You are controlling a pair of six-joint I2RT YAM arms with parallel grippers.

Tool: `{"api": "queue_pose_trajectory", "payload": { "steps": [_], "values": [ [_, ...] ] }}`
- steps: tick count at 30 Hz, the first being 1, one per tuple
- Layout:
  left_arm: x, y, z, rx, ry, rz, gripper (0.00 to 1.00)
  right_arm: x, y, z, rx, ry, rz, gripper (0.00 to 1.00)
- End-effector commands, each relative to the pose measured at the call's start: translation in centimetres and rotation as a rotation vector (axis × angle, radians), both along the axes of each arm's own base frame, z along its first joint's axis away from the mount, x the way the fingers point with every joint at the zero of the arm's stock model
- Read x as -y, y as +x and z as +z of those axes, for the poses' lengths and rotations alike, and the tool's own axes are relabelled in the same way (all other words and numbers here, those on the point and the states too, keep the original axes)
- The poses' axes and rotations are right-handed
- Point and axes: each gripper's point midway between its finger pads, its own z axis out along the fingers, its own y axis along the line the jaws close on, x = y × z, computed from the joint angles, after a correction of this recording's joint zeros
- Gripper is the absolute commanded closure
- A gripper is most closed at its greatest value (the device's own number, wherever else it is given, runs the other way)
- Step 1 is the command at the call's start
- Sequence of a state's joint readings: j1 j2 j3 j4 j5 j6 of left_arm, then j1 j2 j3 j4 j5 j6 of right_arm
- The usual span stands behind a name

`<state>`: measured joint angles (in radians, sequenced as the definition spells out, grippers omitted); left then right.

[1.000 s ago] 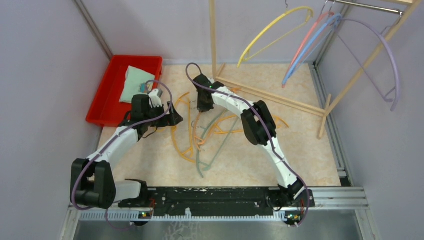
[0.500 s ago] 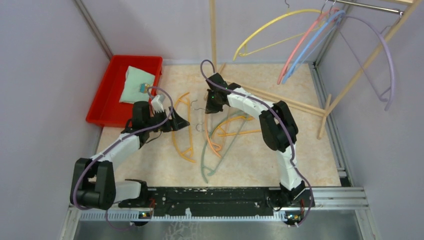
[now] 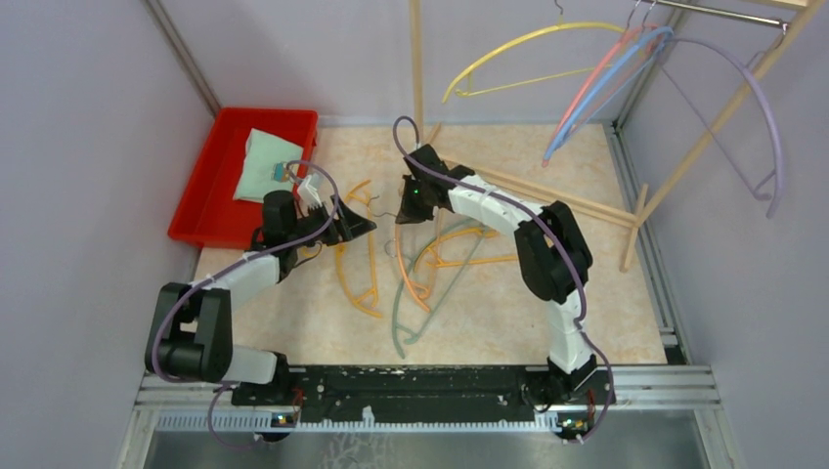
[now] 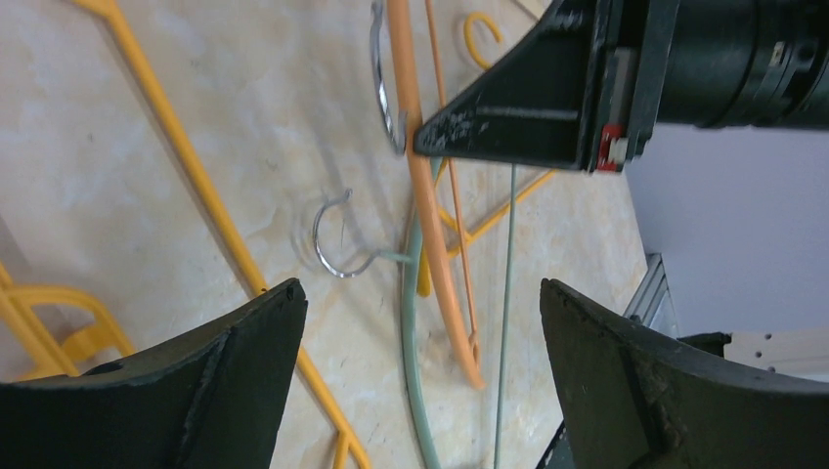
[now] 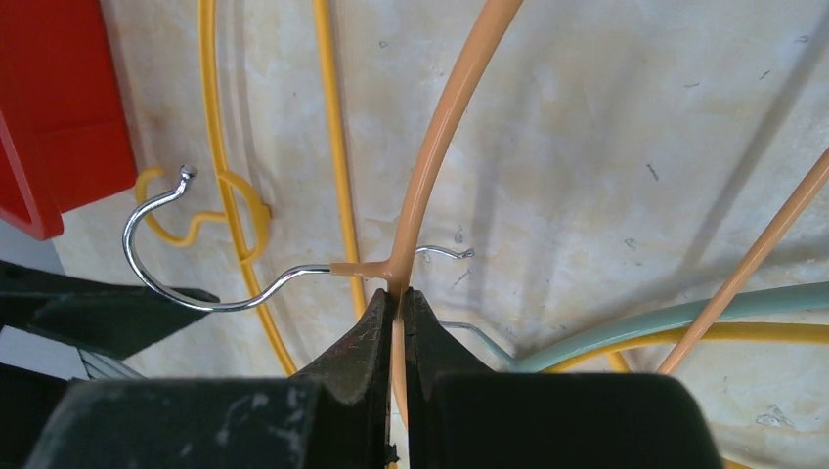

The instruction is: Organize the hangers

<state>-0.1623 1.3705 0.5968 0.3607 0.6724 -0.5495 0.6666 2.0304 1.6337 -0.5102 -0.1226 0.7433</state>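
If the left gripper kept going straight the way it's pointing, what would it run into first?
Probably the orange hanger pinched by the right gripper, straight ahead of the open left gripper. Just beyond is the pale green hanger lying on the table. Depth is unclear.

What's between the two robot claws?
The metal hook of the orange hanger that the right gripper pinches, reaching toward the left gripper; right wrist view shows it.

Left arm [image 3: 244, 278]: elbow bent, forearm reaching inward.
Left gripper [image 4: 420, 391]: fingers spread wide, holding nothing.
Right arm [image 3: 489, 205]: folded at the elbow, wrist tipped down.
Right gripper [image 5: 399, 293]: fingers pinched on the orange hanger [image 5: 436, 147] by its neck.
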Motion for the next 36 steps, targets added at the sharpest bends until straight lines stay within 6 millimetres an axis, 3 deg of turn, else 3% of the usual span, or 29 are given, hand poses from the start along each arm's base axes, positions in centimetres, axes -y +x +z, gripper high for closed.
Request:
{"api": "queue_pose_trajectory", "payload": {
  "steps": [1, 10, 16, 23, 29, 32, 36],
  "values": [
    [1.1, 2.5, 2.3, 0.077, -0.048, -0.012, 0.06, -2.0, -0.6, 4.4, 0.097, 0.076, 0.062, 1.0],
    [3.9, 4.3, 1.2, 0.043, -0.093, -0.044, 0.09, -2.8, -1.3, 4.9, 0.093, 0.088, 0.11, 1.0],
    [5.5, 4.6, 1.5, 0.042, -0.118, -0.086, 0.32, -2.8, -1.5, 5.4, 0.099, 0.085, 0.135, 1.0],
    [5.6, 5.4, 1.8, 0.062, -0.058, -0.094, 0.52, -2.1, -1.8, 6.6, 0.127, 0.055, 0.175, 1.0],
    [6.0, 5.4, 0.9, 0.012, -0.075, -0.107, 0.99, -0.9, -1.8, 6.6, 0.13, 0.038, 0.162, 1.0],
    [5.9, 5.5, 0.9, 0.014, -0.074, -0.087, 1.0, -0.1, -1.8, 6.5, 0.124, 0.015, 0.152, 1.0],
    [5.6, 6.2, 1.6, 0.025, -0.057, -0.059, 1.0, 1.1, -2.3, 6.8, 0.139, -0.026, 0.157, 0.61]
  ]
}}
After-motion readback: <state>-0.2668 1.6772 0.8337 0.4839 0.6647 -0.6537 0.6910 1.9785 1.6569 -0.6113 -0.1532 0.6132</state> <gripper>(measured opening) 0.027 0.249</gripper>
